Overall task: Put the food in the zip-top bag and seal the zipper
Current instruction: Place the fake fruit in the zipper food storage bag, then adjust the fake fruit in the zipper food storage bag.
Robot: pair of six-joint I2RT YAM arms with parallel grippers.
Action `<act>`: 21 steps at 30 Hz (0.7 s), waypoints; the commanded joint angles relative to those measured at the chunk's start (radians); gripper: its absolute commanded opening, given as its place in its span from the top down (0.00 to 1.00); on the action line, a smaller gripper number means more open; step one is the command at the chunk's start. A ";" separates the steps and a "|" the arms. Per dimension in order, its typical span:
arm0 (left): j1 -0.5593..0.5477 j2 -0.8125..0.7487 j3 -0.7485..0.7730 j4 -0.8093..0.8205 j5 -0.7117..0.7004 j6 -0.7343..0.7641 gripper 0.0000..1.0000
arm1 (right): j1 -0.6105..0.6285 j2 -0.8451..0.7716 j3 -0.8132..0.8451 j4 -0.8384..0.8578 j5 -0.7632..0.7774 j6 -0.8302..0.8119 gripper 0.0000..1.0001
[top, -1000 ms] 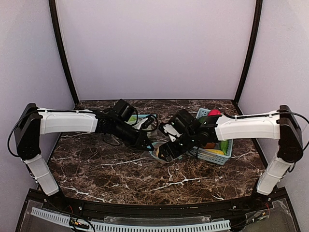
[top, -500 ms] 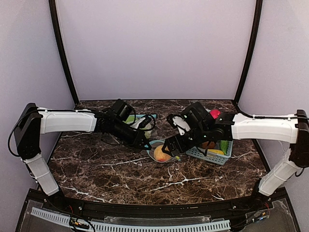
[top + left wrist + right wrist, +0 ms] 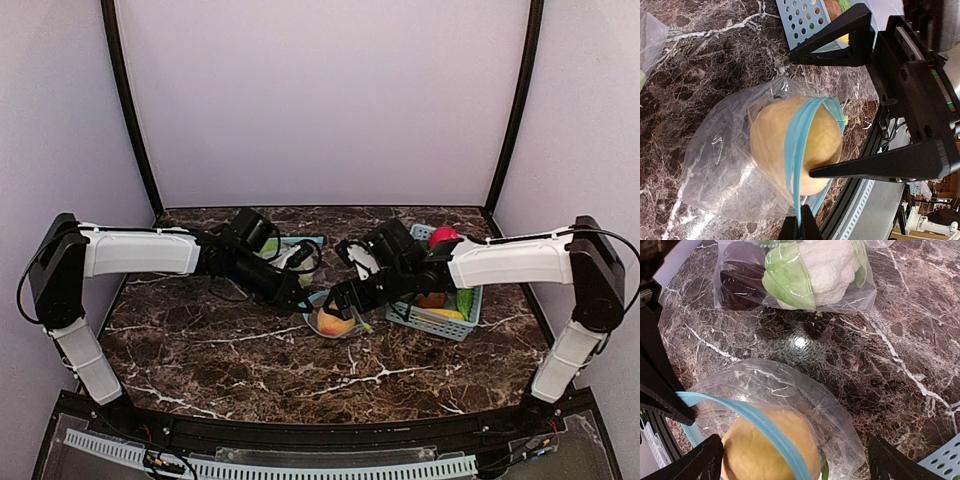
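Observation:
A clear zip-top bag [image 3: 715,165] with a blue zipper strip [image 3: 796,150] lies on the marble table. A yellow-orange toy fruit [image 3: 770,135] sits in its mouth, with the strip running across it. My left gripper [image 3: 801,227] is shut on the zipper strip at the bag's rim. My right gripper [image 3: 795,471] stands open, one finger on each side of the fruit [image 3: 755,455], touching nothing that I can see. From above, both grippers meet over the bag [image 3: 333,322]. More food, among it a red piece [image 3: 443,237], lies in the light-blue basket [image 3: 440,320].
A second clear bag [image 3: 790,280] holding a white cauliflower [image 3: 832,262] and a dark purple piece [image 3: 740,275] lies behind, toward the back of the table [image 3: 250,350]. The basket stands just right of the right gripper.
The right gripper's jaws have spread wider and it has shifted a little, but is still over the bag's mouth. The left gripper has kept its hold.

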State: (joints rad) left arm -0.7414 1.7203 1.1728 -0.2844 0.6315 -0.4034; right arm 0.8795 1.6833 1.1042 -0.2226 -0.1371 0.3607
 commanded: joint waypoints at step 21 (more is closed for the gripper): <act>0.004 -0.132 0.051 -0.062 -0.050 0.023 0.99 | -0.006 0.105 0.065 -0.236 0.342 0.028 0.03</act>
State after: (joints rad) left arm -0.7414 1.6619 1.1812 -0.2886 0.6052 -0.4023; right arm 0.8803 1.7710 1.1397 -0.3103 0.0395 0.3733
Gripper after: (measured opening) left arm 0.008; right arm 0.975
